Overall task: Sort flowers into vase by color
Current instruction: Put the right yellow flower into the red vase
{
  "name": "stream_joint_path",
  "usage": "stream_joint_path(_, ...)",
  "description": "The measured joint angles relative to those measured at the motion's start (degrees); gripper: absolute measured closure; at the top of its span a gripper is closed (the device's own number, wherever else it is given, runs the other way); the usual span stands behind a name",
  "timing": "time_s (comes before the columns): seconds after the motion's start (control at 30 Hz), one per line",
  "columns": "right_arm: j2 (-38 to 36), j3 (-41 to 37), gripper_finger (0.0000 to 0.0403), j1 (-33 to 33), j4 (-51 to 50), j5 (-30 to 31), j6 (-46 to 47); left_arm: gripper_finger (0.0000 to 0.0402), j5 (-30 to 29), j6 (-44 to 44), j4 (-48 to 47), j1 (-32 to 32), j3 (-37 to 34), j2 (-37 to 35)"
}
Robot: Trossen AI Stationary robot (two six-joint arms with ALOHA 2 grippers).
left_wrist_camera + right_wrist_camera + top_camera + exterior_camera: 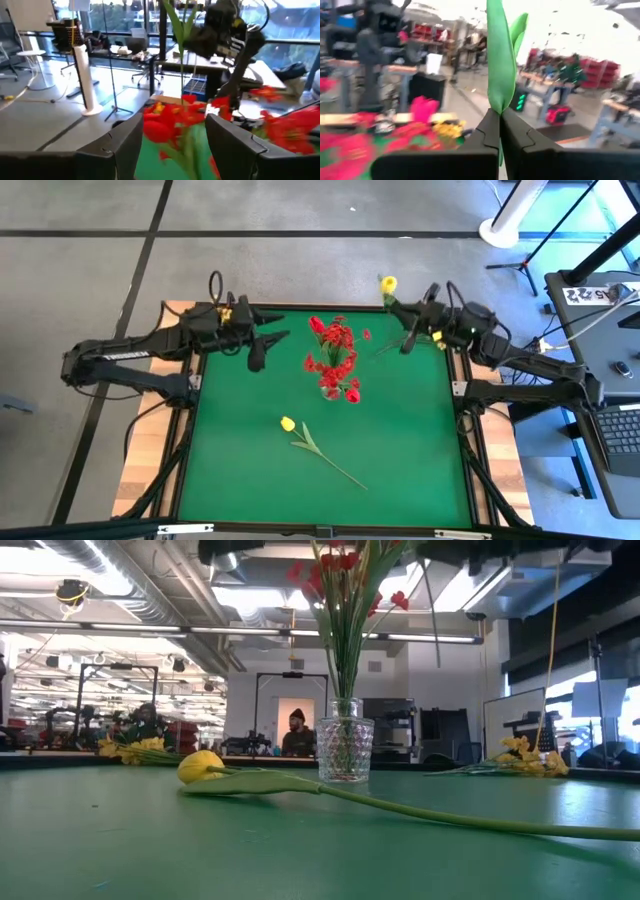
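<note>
A glass vase (pixel 330 388) stands mid-table with red flowers (pixel 335 345) in it; it also shows in the low view (pixel 345 750). A yellow tulip (pixel 288 423) lies flat on the green mat, its stem (pixel 450 818) running toward the near right. My right gripper (pixel 407 345) is near the far right corner, shut on a second yellow tulip whose bloom (pixel 388 283) sticks out past the far edge. My left gripper (pixel 257 360) is open and empty, left of the vase, and looks at the red blooms (pixel 170 122). My right gripper pinches the yellow tulip's green stem and leaf (pixel 498 97) between its two shut fingers. The leaf stands up out of the fingertips in the right wrist view. The tulip is lifted clear of the table, its bloom pointing toward the far edge.
Yellow clustered sprays lie at the far left corner (pixel 130 750) and at the far right edge (pixel 528 760) of the mat. The mat's near half holds only the lying tulip. People and desks show in the room beyond the table.
</note>
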Motion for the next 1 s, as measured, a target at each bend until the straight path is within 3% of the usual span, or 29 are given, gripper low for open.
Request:
stream_joint_path(0.13, 4.03, 0.00, 0.0403, -8.02, 6.56, -4.35, -0.14, 0.0197, 5.42, 0.21, -0.88, 6.87, 0.00, 0.92)
stream_joint_path(0.27, 11.12, -0.02, 0.0403, -13.70, 13.08, -12.76, 2.92, 0.0203, 10.13, -1.31, -1.53, 12.80, 0.00, 3.36)
stream_joint_path(0.5, 24.04, -0.02, 0.0403, -16.85, 31.95, -25.37, 7.16, 0.0206, 13.92, -7.61, -2.81, 17.10, 0.00, 7.83)
stream_joint_path(0.7, 31.72, -0.02, 0.0403, -16.83, 47.02, -26.70, 7.77, 0.0206, 13.54, -11.87, -5.94, 15.57, -0.03, 11.44)
stream_joint_path(1.0, 39.84, 0.30, 0.0403, -16.70, 55.41, -26.78, 8.57, 0.0206, 7.01, -11.81, -6.00, 14.46, -0.03, 12.08)
